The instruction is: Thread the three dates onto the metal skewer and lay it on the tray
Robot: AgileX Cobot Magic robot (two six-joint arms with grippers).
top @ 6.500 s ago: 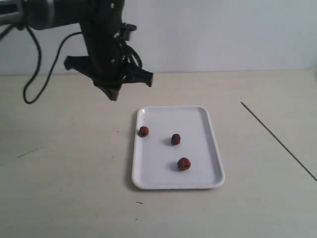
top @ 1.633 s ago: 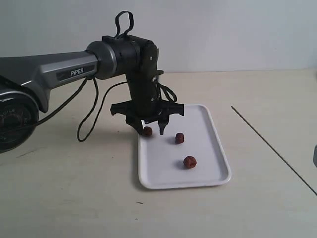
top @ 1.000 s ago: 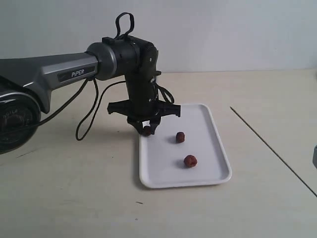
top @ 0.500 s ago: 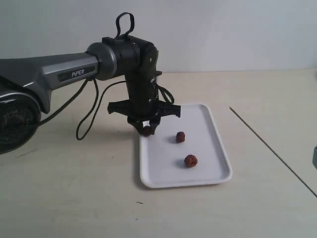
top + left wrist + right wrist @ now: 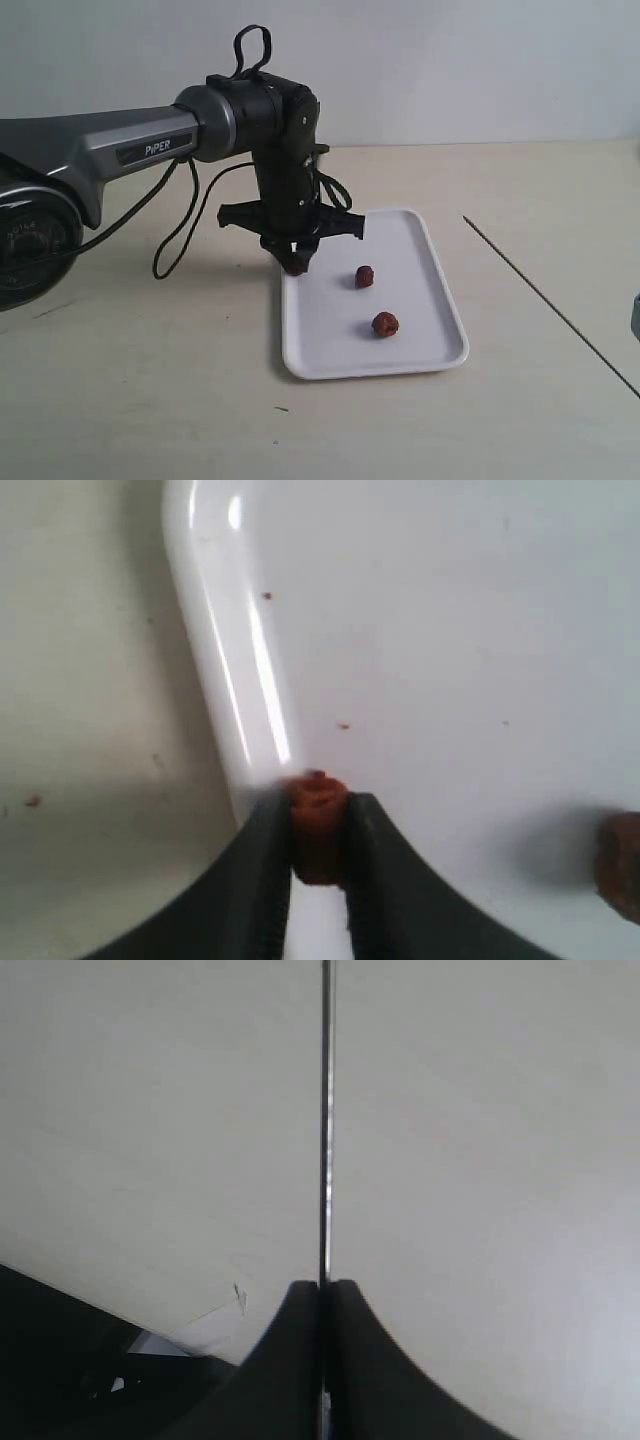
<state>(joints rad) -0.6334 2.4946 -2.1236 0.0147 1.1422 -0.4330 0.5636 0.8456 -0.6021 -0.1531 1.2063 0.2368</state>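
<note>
The white tray [image 5: 420, 300] lies in the middle of the table. Two loose dates rest on it, one [image 5: 365, 276] near its centre and one [image 5: 384, 323] nearer the front. At the tray's back left rim [image 5: 230, 680] my left gripper [image 5: 297, 263] is shut on the third date [image 5: 318, 810], which shows between the two dark fingers. The thin metal skewer [image 5: 545, 295] runs diagonally over the table at the right. My right gripper [image 5: 323, 1288] is shut on the skewer [image 5: 325, 1110], which juts straight out from its fingertips.
The left arm and its looping black cable [image 5: 185, 230] reach in over the table from the left. A dark drop past the table edge [image 5: 90, 1360] shows beside the right gripper. A second date [image 5: 622, 865] sits at the frame edge in the left wrist view.
The left gripper came down to the tray's back left rim and closed its fingers on the date there. The tray shifted slightly right; the skewer's far tip shifted slightly left.
</note>
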